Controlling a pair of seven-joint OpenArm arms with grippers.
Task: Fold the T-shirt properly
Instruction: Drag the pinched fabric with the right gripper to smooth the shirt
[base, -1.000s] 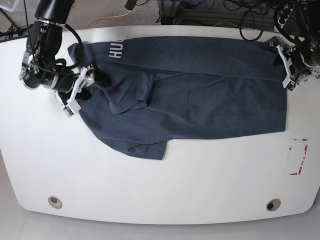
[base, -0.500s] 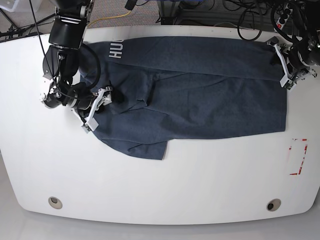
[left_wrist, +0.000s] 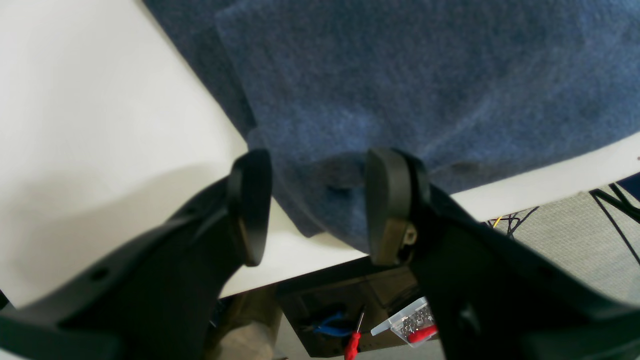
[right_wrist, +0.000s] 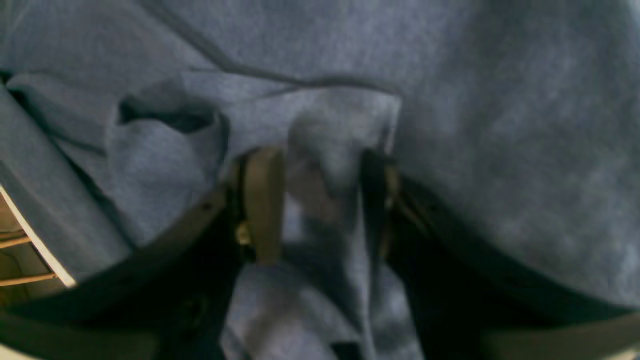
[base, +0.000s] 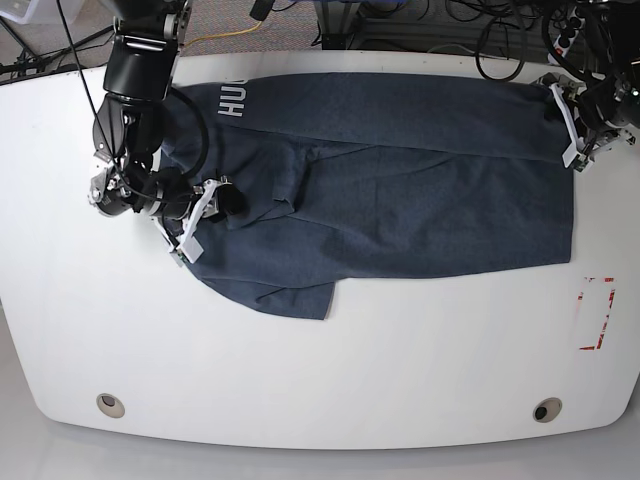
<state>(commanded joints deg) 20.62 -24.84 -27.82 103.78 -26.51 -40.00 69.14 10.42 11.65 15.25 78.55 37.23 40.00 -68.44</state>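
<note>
- T-shirt (base: 400, 190): dark heathered blue, spread across the far half of the white tabletop (base: 320, 370), partly folded over itself; white letters "HU" show near its far left corner in the base view; a rumpled flap lies at its near left edge.
- Right claw (right_wrist: 317, 200): at the shirt's left side in the base view, low on the fabric; its two fingers (right_wrist: 262, 200) are apart over the cloth, with nothing pinched between them.
- Left claw (left_wrist: 315, 200): at the shirt's far right corner by the tabletop edge; fingers (left_wrist: 390, 200) spread apart, the cloth corner lying between them without being squeezed.
- Red marking (base: 598, 313): on the tabletop's right side, clear of the shirt.
</note>
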